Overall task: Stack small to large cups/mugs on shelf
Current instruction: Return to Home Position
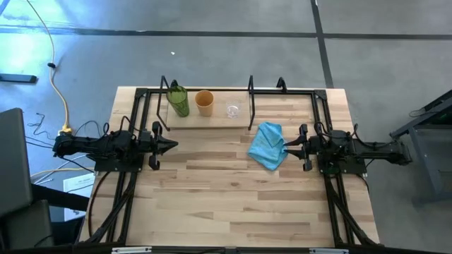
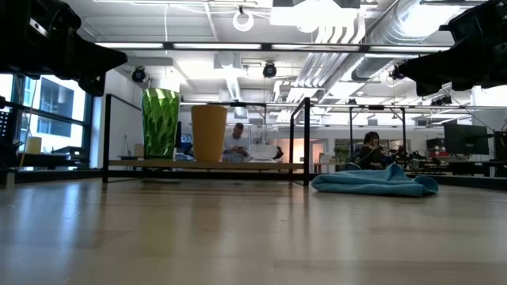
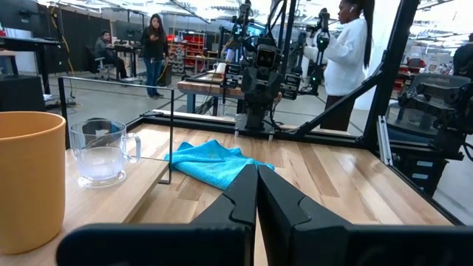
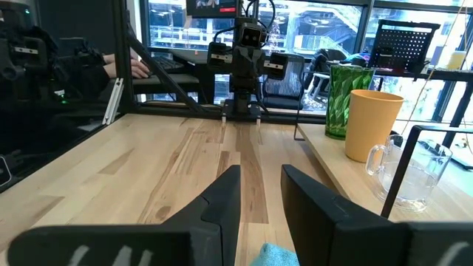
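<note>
Three cups stand upright in a row on the shelf [image 1: 212, 118] at the table's far side. The tall green one [image 1: 178, 101] is leftmost, the orange-tan one [image 1: 204, 103] is in the middle, and the small clear glass mug [image 1: 233, 109] is rightmost. They are separate, none inside another. My left gripper [image 1: 171, 146] hovers shut at the table's left, level, near the shelf's left end. My right gripper [image 1: 288, 143] hovers open at the table's right, its fingertips above the edge of a light blue cloth [image 1: 268, 144]. The left wrist view shows the orange cup [image 3: 29, 177] and the glass mug [image 3: 100, 151].
The crumpled blue cloth [image 2: 374, 181] lies on the tabletop just in front of the shelf's right end. Black rod uprights [image 1: 251, 95] rise around the shelf board [image 2: 206, 165]. Bare tabletop [image 1: 233, 197] stretches toward the near edge. People stand and sit in the room beyond the table.
</note>
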